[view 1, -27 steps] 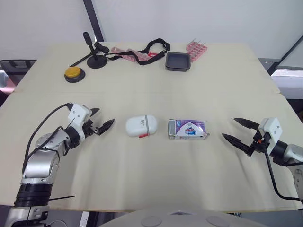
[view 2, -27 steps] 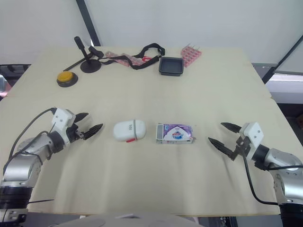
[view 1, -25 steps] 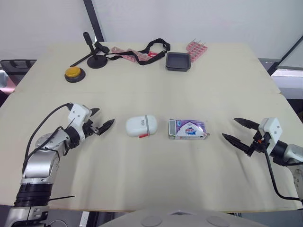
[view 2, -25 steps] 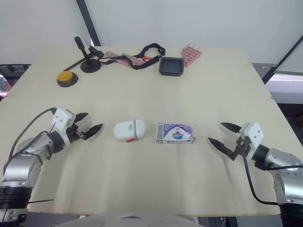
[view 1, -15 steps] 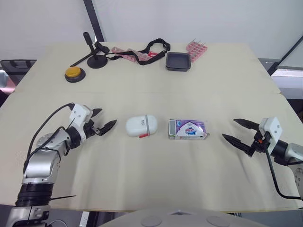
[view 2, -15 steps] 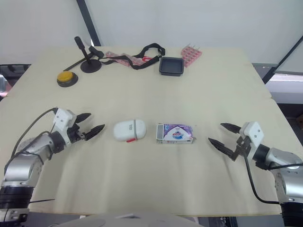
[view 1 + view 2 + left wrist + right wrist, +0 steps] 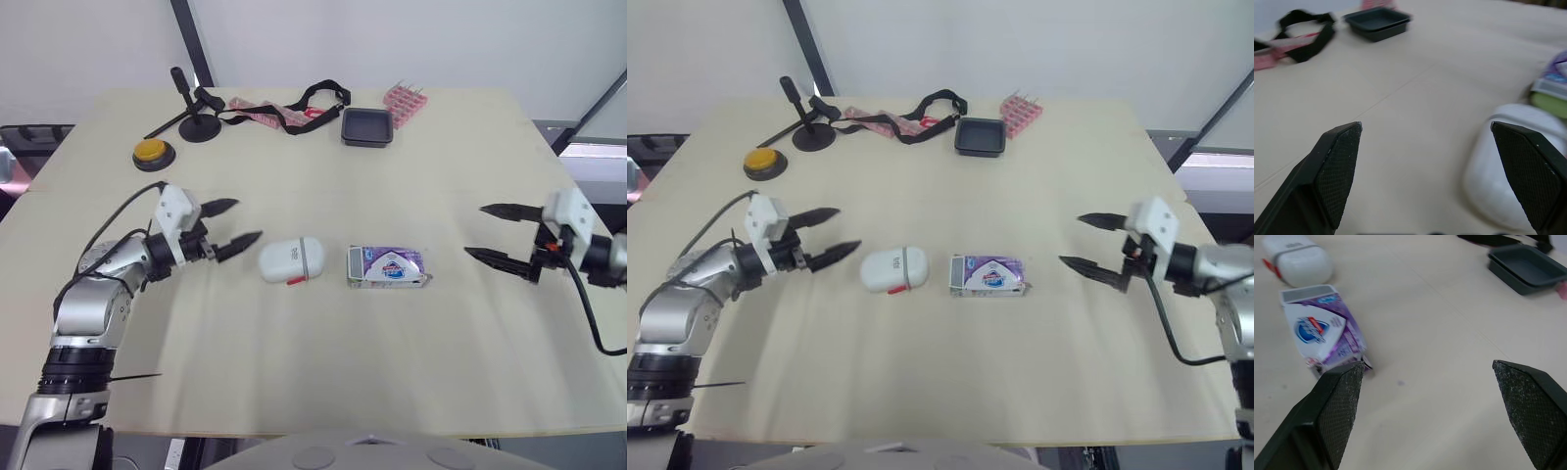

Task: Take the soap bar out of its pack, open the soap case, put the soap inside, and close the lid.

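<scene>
A white oval soap case (image 7: pixel 291 260) with a red tab lies shut at the table's middle. Just right of it lies the purple and white soap pack (image 7: pixel 389 266), its left flap end facing the case. My left gripper (image 7: pixel 233 227) hovers open a short way left of the case, fingers pointing at it. Open too, my right gripper (image 7: pixel 490 233) is raised to the right of the pack, with a clear gap between them. The left wrist view has the case (image 7: pixel 1513 166) close ahead; the right wrist view has the pack (image 7: pixel 1322 333) and case (image 7: pixel 1298 262).
Along the far edge of the table sit a yellow button (image 7: pixel 153 153), a small black stand (image 7: pixel 196 117), a black strap with a pink band (image 7: pixel 284 106), a dark square tray (image 7: pixel 367 126) and a pink rack (image 7: pixel 406 99).
Both arms have lifted. My left gripper has come closer to the soap case. My right gripper has risen and shifted away from the table's near edge.
</scene>
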`<state>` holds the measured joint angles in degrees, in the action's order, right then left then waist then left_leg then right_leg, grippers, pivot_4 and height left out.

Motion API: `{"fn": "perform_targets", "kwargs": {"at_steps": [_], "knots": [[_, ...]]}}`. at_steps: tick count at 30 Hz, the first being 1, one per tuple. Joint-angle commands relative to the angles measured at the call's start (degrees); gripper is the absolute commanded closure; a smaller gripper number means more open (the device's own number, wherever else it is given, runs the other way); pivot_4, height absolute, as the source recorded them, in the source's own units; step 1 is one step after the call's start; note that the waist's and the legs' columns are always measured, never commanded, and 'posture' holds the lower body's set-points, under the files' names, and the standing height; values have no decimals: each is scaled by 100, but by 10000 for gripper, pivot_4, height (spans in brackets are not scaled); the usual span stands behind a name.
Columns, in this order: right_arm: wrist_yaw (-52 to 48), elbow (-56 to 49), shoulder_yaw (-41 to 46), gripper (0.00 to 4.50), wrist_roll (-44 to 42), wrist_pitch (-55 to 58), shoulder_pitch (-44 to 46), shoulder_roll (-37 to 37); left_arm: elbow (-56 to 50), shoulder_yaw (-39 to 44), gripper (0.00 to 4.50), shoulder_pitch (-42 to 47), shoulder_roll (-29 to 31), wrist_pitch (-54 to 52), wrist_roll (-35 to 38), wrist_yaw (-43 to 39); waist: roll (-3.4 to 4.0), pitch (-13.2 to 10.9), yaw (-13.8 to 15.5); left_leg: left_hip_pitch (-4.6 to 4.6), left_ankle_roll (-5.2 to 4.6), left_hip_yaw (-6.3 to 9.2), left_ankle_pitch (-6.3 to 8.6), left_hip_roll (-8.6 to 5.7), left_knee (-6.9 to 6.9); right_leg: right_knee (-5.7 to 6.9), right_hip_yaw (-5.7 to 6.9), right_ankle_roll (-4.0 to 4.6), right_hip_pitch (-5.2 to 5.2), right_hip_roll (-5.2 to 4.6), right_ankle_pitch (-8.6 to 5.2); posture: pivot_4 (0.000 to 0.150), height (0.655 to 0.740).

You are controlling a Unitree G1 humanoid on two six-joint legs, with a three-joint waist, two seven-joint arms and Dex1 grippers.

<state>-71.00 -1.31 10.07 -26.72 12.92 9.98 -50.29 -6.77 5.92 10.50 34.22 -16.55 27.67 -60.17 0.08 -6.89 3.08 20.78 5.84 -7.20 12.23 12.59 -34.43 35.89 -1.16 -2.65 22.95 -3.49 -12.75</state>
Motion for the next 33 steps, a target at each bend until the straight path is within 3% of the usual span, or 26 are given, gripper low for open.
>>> {"fn": "perform_targets", "kwargs": {"at_steps": [1, 7, 13, 23, 33], "knots": [[-425, -364, -553, 0, 82, 364, 210, -258, -649, -174, 134, -395, 202, 54, 251, -528, 1, 0, 14, 4, 0, 0, 0, 1, 0, 0, 2, 0, 3, 2, 0, 1500, 7400], [-615, -324, -1110, 0, 424, 389, 555, -330, -803, -19, 134, -1307, 57, 731, 84, -505, 2, 0, 62, 58, -3, 0, 1, -1, -37, 31, 0, 0, 60, 1, 0, 1500, 7400], [-569, 28, -1507, 0, 815, 232, 982, -110, -982, 56, 134, -1978, 22, 1284, 52, -488, 0, 1, 73, 54, -7, -1, -2, 0, -50, 46, -5, 2, 62, -7, 0, 1500, 7400], [-656, 911, -2106, 0, 1395, -246, 1714, 423, -896, -63, 134, -1942, -3, 1497, 34, -509, 2, 3, 40, 58, -10, -4, -4, -1, -53, 61, -9, 3, 84, 1, 0, 1500, 7400], [-801, 1156, -2294, 0, 1553, -469, 1820, 660, -992, -169, 134, -1978, -58, 1494, 22, -373, 1, 3, 55, 58, -11, -4, -5, -1, -59, 67, -9, 3, 91, 2, 1, 1500, 7400]]}}
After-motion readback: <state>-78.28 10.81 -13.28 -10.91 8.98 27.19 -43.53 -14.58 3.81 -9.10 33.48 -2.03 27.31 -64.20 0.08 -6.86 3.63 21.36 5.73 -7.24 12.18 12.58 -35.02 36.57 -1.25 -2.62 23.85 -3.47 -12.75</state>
